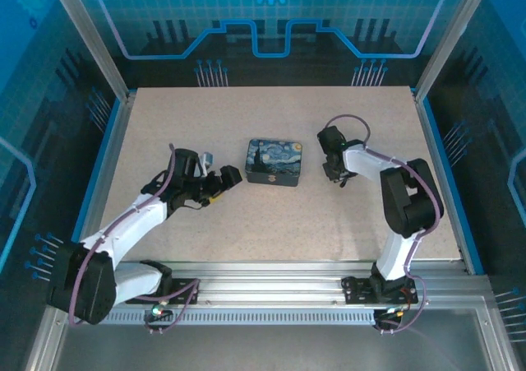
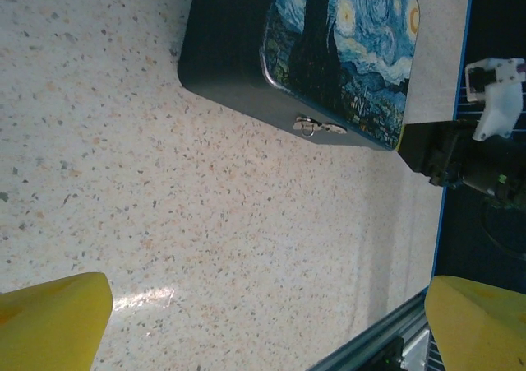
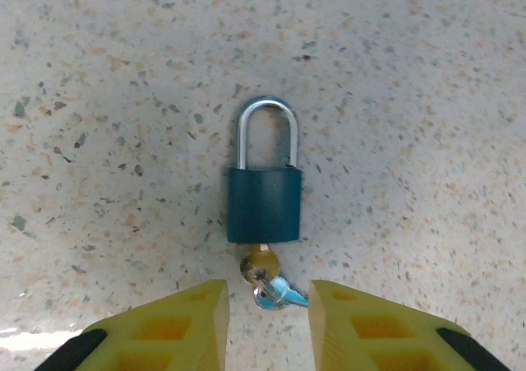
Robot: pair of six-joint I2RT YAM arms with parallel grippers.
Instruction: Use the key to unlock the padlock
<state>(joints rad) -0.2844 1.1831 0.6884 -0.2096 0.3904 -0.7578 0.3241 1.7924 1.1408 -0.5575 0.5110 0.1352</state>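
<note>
The speckled beige table [image 1: 271, 223] carries a tin box [image 1: 275, 163] painted with blue and yellow swirls, which lies between the two arms. In the left wrist view the left gripper [image 2: 267, 305] has its yellow fingers spread wide with nothing between them. The box lies ahead of those jaws, a small metal latch [image 2: 316, 126] on its facing side.

The right gripper [image 3: 267, 309] points down at the table, its yellow jaws a narrow way apart and clamping nothing. The padlock [image 3: 265, 182] lies flat on the table just ahead of these jaws, centred on the gap. Its body is a dark teal block, and its silver shackle arches away from the fingers, with both legs running down to the body.

The key [image 3: 260, 264] sits in the end of the body nearest the jaws, with a brass-coloured head. A small light-blue piece [image 3: 283, 293] hangs from it in the gap between the fingertips, close to one of them.
</note>
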